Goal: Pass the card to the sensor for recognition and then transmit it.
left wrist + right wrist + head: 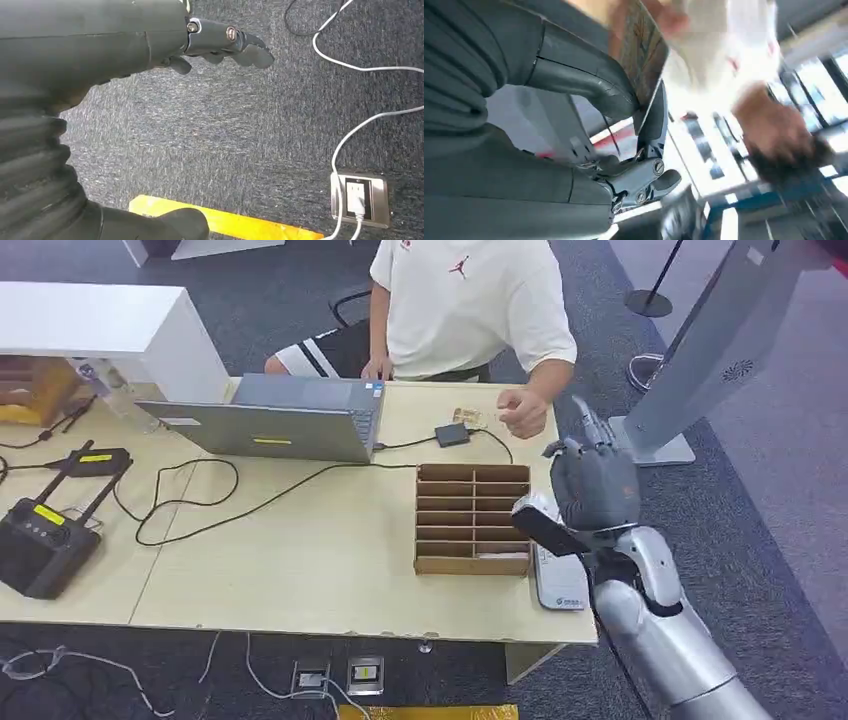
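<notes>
The card (644, 55) is pinched between the thumb and a finger of the right hand (592, 485), which is raised beside the surface (330, 540). Just past that hand, a person's hand (525, 412) rests near the black sensor (452, 434). Beside it sits a cardboard divider box (472, 518). The left hand (220, 45) hangs over carpet, fingers open and extended, holding nothing.

The worktop (300, 560) is showing pale, smooth, matt wood laminate. The slotted organizer (472, 518) is looking like plain brown cardboard. Between the matt grey fingers (589, 82) a printed card (644, 55) is sitting. The floor (225, 130) is showing rough grey carpet.
</notes>
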Available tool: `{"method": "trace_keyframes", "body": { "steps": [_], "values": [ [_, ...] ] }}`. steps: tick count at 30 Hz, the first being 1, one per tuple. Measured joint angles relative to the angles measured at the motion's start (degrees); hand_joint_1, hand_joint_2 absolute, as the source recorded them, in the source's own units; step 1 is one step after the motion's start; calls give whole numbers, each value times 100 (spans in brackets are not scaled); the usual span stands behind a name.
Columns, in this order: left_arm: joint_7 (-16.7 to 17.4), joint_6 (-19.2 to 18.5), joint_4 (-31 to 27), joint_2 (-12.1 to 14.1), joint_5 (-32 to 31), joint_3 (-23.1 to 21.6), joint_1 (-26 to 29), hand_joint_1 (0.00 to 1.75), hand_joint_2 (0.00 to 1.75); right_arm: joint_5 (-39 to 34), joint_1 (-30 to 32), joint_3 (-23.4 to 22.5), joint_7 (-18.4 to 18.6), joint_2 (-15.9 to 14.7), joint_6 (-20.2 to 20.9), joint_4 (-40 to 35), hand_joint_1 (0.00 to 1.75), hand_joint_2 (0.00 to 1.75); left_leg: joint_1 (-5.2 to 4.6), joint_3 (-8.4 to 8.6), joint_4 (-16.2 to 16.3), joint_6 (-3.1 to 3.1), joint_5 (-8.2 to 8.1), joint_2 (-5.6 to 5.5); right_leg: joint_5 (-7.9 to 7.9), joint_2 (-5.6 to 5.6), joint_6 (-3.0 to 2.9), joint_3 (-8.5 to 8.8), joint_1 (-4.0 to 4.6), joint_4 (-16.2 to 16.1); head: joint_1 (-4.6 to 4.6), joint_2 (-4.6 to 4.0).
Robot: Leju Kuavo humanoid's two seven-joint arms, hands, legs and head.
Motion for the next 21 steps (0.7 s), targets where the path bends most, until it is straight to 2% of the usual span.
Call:
{"method": "trace_keyframes", "body": {
  "steps": [4, 7, 13, 18, 21],
  "values": [
    [0, -46, 0, -4, -37, -37, -64, 0, 175, -50, -1255, -439, -450, 15, -2, 186, 175, 175, -1, -1, 1, 0, 10, 4, 3, 1, 1, -3, -1, 1, 7, 0],
    [0, -52, 0, -15, -31, -57, -86, 0, 175, -37, -1850, -542, -644, 79, -39, 464, 175, 175, 1, 0, 1, 0, 11, 3, 3, 0, 1, -1, 1, 1, 2, 0],
    [0, -44, 0, -35, 11, -105, -89, 0, 175, 109, -2553, -552, -1003, 420, 22, 1440, 175, 175, 4, -5, 0, 0, 11, 1, 3, 1, 1, -2, 3, 4, 4, 0],
    [0, -120, -2, -31, -101, -151, -111, 0, 175, 271, -2880, -375, -996, 741, 236, 2479, 175, 175, 8, -6, 0, -3, 13, -5, 3, -12, 0, -1, 7, 3, 2, 0],
    [2, -153, -11, -24, -107, -190, -139, 0, 175, 409, -2877, -281, -970, 885, 295, 2993, 175, 175, 9, -8, 0, -3, 14, -17, 3, -23, 0, -1, 8, 3, 2, 0]
  ]
}}
